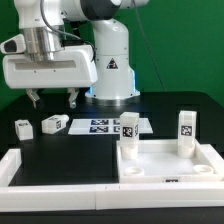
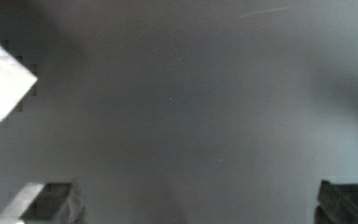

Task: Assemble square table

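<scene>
Spread wide and holding nothing, the gripper (image 1: 55, 98) is risking a fingertip landing on the loose leg (image 1: 55, 123) lying below it, to one side of its jaws, and knocking it away.

Black table (image 1: 70, 148): slab (image 1: 165, 172), legs (image 1: 54, 123), marker board (image 1: 103, 126)

Bare tabletop (image 1: 85, 152) under jaws; loose leg (image 1: 55, 123) beside.

Square tabletop (image 1: 175, 160) placed at exterior view's right, toward front. Left upright leg (image 1: 129, 132) and right upright leg (image 1: 185, 130) stood on its rear corners. Outer loose leg (image 1: 22, 127) and inner loose leg (image 1: 54, 123) laid apart at far left. Marker board (image 1: 100, 126) laid between inner loose leg and left upright leg. Border rail (image 1: 60, 195) run along front.
</scene>
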Robot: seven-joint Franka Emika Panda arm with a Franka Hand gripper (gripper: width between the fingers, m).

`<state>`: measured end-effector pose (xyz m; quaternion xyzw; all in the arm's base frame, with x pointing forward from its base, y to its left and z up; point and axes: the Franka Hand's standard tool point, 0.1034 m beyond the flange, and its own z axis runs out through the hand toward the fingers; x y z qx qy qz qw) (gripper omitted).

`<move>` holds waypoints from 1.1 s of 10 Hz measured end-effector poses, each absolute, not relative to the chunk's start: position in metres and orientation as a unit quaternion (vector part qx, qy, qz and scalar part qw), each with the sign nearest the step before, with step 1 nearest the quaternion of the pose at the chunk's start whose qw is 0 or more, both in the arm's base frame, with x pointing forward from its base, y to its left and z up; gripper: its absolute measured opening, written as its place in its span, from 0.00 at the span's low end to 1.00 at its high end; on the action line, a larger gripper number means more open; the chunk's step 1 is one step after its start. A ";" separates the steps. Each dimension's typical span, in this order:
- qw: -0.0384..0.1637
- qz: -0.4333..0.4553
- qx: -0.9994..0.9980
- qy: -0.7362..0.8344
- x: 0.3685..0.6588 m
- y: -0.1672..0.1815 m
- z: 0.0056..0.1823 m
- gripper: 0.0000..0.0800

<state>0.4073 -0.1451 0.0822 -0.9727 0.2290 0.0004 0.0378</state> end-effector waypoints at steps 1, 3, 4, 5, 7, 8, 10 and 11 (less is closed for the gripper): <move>0.038 0.002 -0.965 0.259 0.407 -0.144 0.082 0.81; 0.056 0.026 -0.961 0.271 0.388 -0.152 0.075 0.81; 0.070 0.057 -0.954 0.286 0.367 -0.164 0.069 0.81; 0.068 0.061 -0.951 0.296 0.355 -0.175 0.065 0.81; 0.092 0.095 -0.948 0.291 0.344 -0.172 0.062 0.81; 0.114 0.135 -0.942 0.285 0.346 -0.168 0.062 0.81; 0.151 0.210 -0.925 0.278 0.345 -0.164 0.059 0.81; 0.174 0.264 -0.908 0.275 0.334 -0.165 0.054 0.81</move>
